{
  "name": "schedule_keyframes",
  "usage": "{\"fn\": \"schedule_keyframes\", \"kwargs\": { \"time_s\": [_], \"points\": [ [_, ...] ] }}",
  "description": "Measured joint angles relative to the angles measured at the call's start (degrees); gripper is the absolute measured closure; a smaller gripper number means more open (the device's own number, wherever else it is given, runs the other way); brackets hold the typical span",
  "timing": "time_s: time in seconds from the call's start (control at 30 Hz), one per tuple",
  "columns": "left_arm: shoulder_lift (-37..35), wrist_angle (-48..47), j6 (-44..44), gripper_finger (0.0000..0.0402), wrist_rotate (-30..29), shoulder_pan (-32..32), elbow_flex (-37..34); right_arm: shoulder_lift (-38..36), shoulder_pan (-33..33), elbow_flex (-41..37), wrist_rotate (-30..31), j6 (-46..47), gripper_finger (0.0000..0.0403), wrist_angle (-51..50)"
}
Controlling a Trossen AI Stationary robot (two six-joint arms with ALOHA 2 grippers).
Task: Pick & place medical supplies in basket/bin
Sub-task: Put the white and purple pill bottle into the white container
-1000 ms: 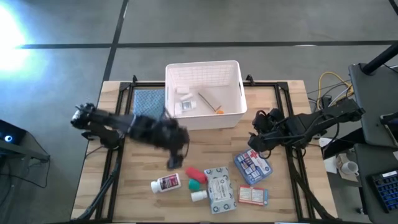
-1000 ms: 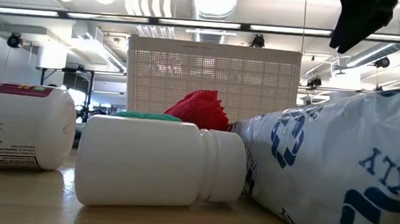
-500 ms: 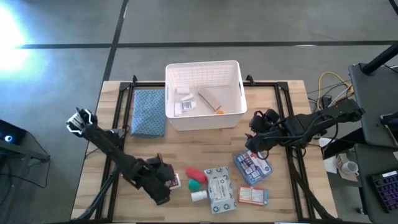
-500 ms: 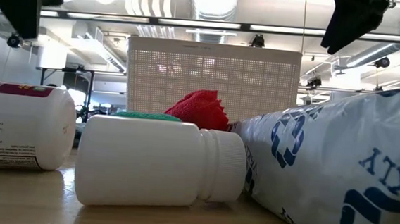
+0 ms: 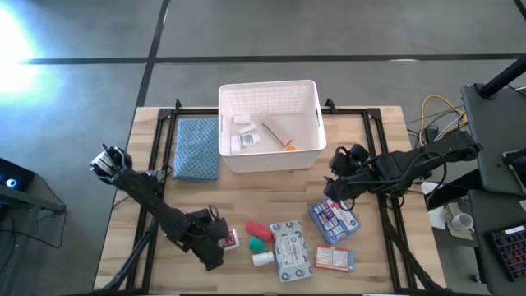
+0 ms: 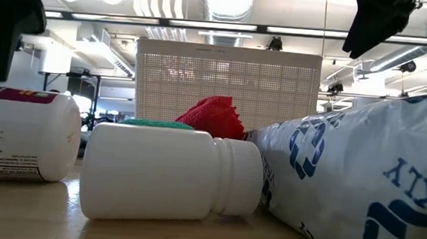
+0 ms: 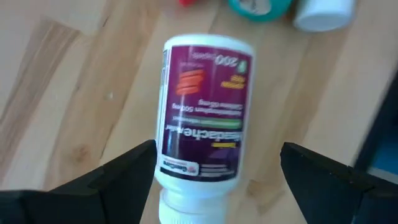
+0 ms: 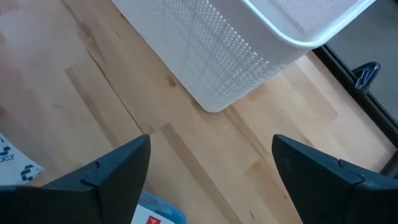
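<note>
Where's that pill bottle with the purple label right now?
In the high view, the purple-labelled pill bottle lies on the table's near-left part, under the left gripper, beside the red tube.

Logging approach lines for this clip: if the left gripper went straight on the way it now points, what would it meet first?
Most likely the purple-labelled pill bottle, which lies on its side on the table, framed between the open left gripper fingers. How far off it is cannot be judged.

The right tool [image 8: 211, 168], fingers spread, hangs near the white bin [image 8: 249, 43].
</note>
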Motion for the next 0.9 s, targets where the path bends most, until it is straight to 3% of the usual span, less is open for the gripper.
{"fn": "schedule_keyframes", "kwargs": {
  "time_s": [0.57,0.9],
  "points": [
    [7.9,2.5,2.0,0.0081,0.2,0.0,0.1,0.0,0.0,-1.0,3.0,0.9,0.0078,0.3],
    [12.3,2.2,10.9,0.0083,-0.1,0.2,-0.6,0.0,0.0,-1.1,3.0,0.4,0.0078,0.2]
  ]
}}
